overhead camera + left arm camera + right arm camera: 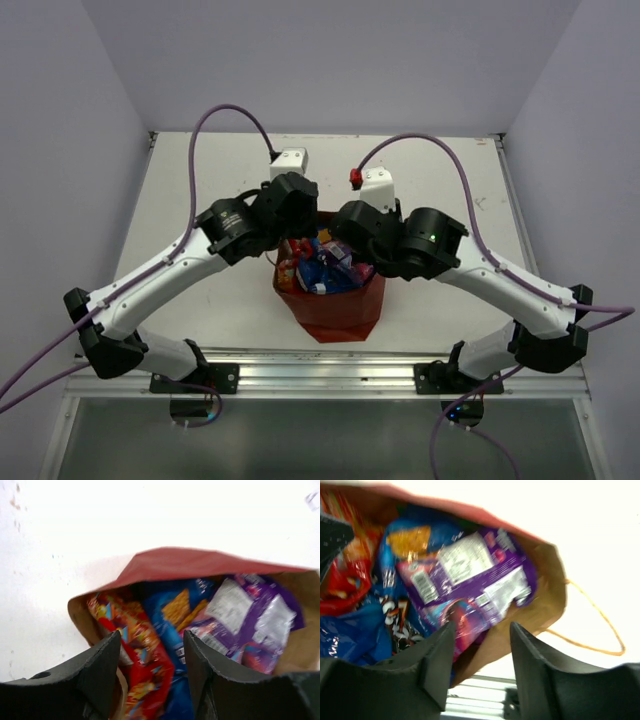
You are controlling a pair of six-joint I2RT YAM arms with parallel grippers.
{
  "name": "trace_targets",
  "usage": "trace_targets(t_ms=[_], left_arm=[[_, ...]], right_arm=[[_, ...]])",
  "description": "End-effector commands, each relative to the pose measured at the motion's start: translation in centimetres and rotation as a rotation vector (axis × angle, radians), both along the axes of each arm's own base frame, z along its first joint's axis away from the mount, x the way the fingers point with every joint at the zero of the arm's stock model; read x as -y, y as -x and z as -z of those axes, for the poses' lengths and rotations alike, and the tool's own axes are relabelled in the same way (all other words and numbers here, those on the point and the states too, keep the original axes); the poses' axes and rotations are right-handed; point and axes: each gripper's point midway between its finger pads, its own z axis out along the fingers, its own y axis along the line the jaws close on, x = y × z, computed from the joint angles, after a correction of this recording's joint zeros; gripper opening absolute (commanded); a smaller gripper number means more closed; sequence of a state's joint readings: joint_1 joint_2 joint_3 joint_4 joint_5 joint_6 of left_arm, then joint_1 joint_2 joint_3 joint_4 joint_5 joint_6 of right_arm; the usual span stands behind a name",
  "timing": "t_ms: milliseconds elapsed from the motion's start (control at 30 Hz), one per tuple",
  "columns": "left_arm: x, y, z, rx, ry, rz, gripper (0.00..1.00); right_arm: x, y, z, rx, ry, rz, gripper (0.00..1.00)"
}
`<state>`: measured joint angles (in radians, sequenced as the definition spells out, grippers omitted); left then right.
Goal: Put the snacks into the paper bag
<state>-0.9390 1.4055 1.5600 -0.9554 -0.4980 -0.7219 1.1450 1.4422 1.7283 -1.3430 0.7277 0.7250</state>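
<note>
The red paper bag (330, 305) stands upright between the arms with snacks inside. The left wrist view shows its red wall (185, 562), a red cookie bag (137, 645), blue Doritos (172, 612) and a purple bag (250, 615). My left gripper (152, 645) is open and empty over the bag's mouth. My right gripper (482, 640) is open and empty above the bag's near rim (545, 605), beside the purple bag (470, 577) and blue Doritos (390, 615). The green-white chips are hidden.
A thin string handle (595, 625) hangs outside the bag on the white table (200, 180). Two small white boxes (288, 160) (376, 183) with cables sit on my arms. An aluminium rail (330, 372) runs along the near edge.
</note>
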Motion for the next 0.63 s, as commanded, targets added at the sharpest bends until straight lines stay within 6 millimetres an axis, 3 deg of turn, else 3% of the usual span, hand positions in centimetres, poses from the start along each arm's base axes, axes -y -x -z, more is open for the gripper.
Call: trace_targets(t_ms=[0,100,200,333,600], left_arm=[[-1.2,-0.8,-9.5,0.250,0.168,-0.073,0.57],[-2.4,-0.8,-14.5,0.390,0.240,-0.094,0.58],[-3.8,-0.9,-17.6,0.458,0.249,-0.129,0.59],[-5.7,-0.9,-19.2,0.496,0.220,-0.187,0.61],[-11.0,0.1,-19.8,0.537,0.208,-0.295,0.68]], right_arm=[[4.7,0.3,-5.0,0.118,-0.040,0.104,0.53],[6.8,0.4,-7.1,0.179,-0.054,0.142,0.55],[8.6,0.4,-8.2,0.223,-0.041,0.177,0.55],[9.5,0.5,-8.3,0.246,-0.057,0.202,0.55],[11.1,0.4,-9.8,0.308,-0.028,0.209,0.65]])
